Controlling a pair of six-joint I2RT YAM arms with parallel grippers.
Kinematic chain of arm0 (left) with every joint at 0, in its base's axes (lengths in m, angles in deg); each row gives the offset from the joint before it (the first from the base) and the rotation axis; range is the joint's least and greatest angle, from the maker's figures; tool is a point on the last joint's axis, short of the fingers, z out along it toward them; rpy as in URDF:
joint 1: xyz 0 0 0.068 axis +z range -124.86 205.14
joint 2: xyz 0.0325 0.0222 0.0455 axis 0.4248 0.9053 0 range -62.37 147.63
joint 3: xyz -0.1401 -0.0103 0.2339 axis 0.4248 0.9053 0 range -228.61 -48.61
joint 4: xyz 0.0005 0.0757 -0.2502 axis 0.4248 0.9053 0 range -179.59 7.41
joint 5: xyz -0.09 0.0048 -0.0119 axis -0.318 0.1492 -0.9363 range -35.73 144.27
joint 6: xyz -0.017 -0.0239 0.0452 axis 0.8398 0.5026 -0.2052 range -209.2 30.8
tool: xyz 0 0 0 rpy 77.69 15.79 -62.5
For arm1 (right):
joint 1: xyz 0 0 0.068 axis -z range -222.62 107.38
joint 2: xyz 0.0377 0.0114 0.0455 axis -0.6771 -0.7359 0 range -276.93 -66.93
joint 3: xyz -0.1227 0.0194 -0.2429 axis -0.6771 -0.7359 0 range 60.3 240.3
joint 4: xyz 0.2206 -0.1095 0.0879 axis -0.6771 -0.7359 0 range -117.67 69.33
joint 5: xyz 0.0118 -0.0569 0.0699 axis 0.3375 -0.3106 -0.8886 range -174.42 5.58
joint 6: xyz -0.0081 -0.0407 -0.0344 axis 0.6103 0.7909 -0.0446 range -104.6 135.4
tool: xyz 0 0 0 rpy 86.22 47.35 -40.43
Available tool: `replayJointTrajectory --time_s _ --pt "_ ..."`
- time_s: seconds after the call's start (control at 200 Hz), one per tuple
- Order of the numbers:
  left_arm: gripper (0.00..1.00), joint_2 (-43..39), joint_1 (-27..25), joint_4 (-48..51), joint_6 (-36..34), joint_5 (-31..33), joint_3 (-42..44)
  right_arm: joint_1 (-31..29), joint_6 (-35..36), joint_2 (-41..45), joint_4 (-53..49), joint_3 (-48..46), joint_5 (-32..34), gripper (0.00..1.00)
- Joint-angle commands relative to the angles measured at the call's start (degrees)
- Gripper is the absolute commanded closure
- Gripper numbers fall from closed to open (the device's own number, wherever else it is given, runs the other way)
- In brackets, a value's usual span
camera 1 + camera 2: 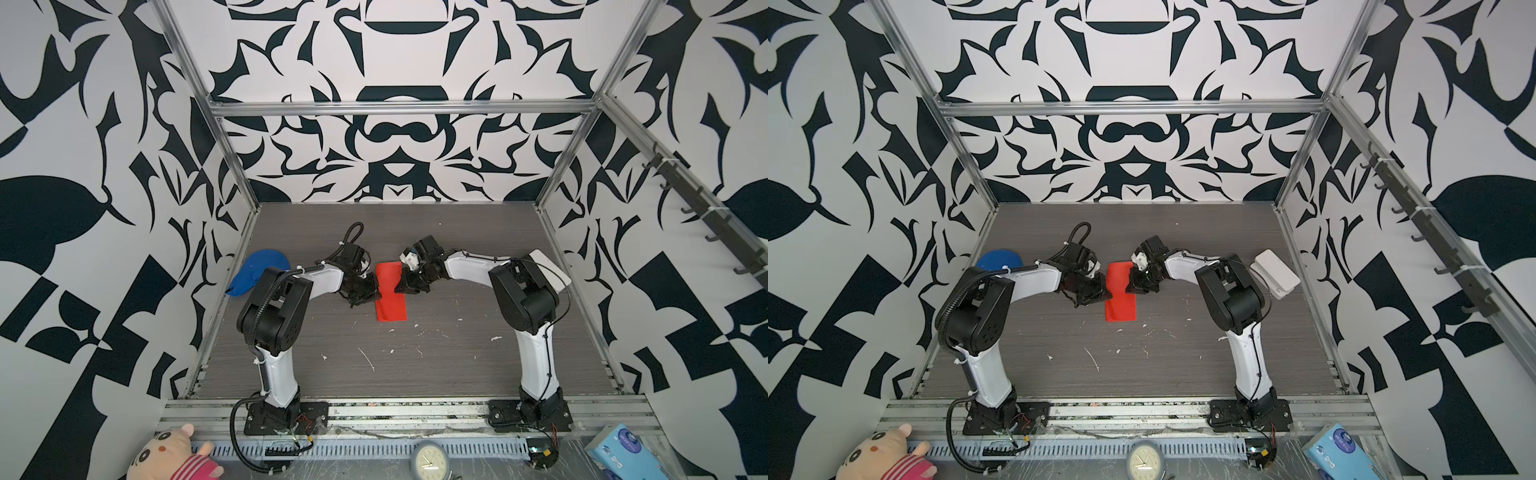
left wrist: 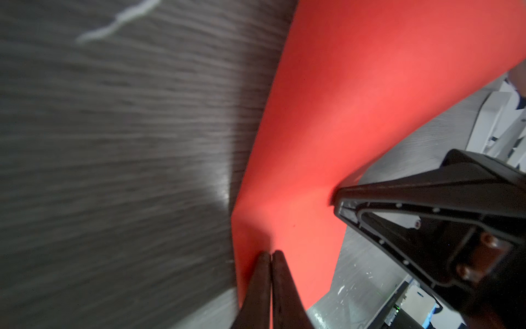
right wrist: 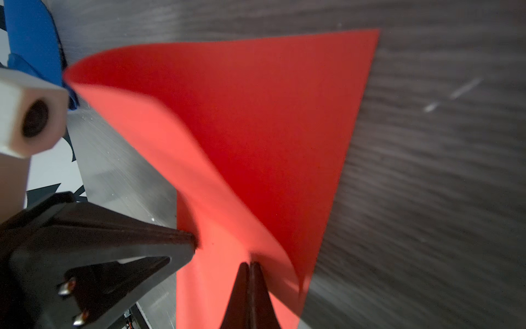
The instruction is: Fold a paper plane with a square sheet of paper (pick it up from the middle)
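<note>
Square sheet of paper (image 1: 391,305) sits mid-table (image 1: 415,365) between the two arms. In both top views it reads as a narrow red strip. The right wrist view shows one flap curling over the rest and not pressed flat, so it looks like a soft bend rather than a sharp crease, though I cannot tell for sure. Left gripper (image 1: 376,291): jaws closed tight, pinching the sheet's left edge about midway along. Right gripper (image 1: 399,286): jaws likewise fully closed on the opposite edge, also midway. The two tips are near each other across the strip, not touching. Paper judged very light, thin and floppy; it springs back, creases and tears easily, and is smooth enough to slip from a pinch. Best hold is edge pinches near the middle, as now, with gentle, even pulls. Around: blue cloth lump (image 1: 259,270) at far left of the table and white box (image 1: 550,270) behind the right arm, both well apart from the sheet; white scraps (image 1: 368,359) lie on the near table. Nothing blocks the paper. Main risk is the grippers crowding each other.
</note>
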Motion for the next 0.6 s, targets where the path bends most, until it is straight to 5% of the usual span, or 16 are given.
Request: replayJointTrajectory --time_s 0.0,0.27,0.595 --pt "0.91 -1.1 2.7 2.3 1.2 0.9 4.1 0.2 0.8 -4.5 -8.1 -2.3 10.3 1.00" --pt "0.90 -6.3 6.8 -2.3 6.4 -2.3 8.8 0.2 1.0 -4.7 -8.4 -1.9 10.5 1.00" --pt "0.89 -7.9 -0.5 -2.6 10.1 -4.2 5.2 0.2 1.2 -4.7 -8.7 -1.5 10.6 1.00"
